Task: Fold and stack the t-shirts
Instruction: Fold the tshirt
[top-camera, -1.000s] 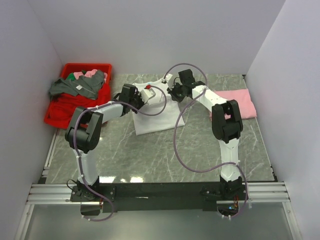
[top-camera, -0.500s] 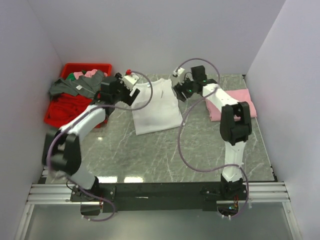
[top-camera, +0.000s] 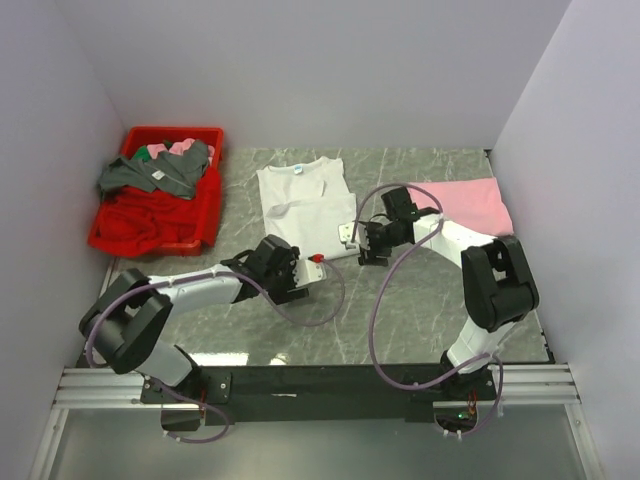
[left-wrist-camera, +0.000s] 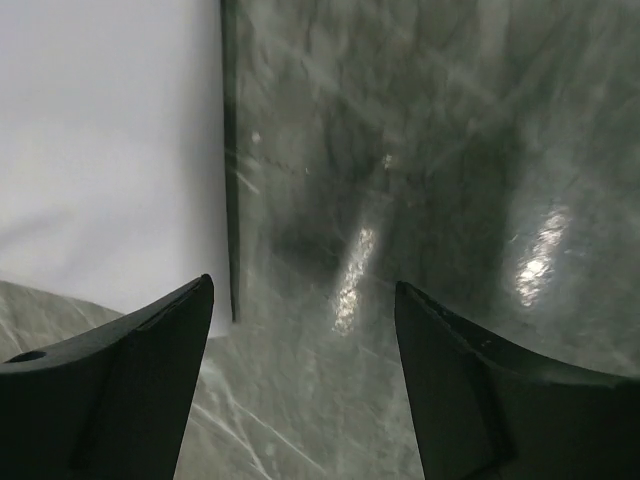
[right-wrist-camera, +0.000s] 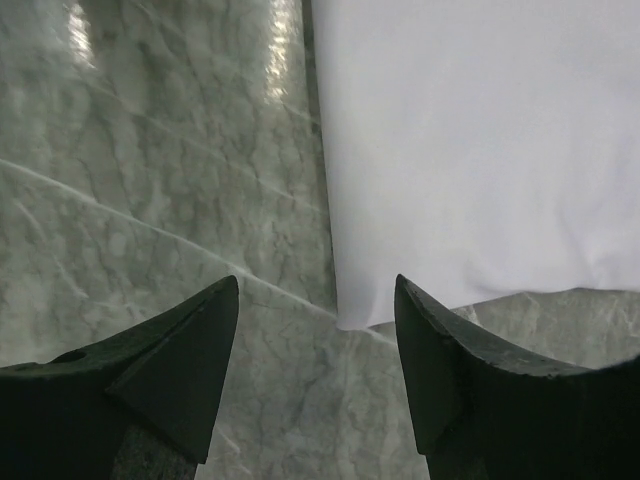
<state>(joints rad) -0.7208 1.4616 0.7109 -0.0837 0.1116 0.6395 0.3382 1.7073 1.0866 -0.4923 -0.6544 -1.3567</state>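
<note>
White t-shirt (top-camera: 305, 205) is being observed flat at far centre of the glossy marbled worktop (top-camera: 420, 300), pink t-shirt (top-camera: 470, 205) folded to its right | cloth is being judged light, limp and thin; near hem corners advised for pinching | left fingers (left-wrist-camera: 110, 380) and right fingers (right-wrist-camera: 150, 370) are being held wide, empty, by those corners.

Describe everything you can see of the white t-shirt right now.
The white t-shirt is plain, soft-looking cloth, lying flat on the marble table with its sides folded in, making a tall rectangle. Its collar, with a small bluish label, points toward the far wall. The open left hand and open right hand hover by its near corners; neither grips it.
</note>
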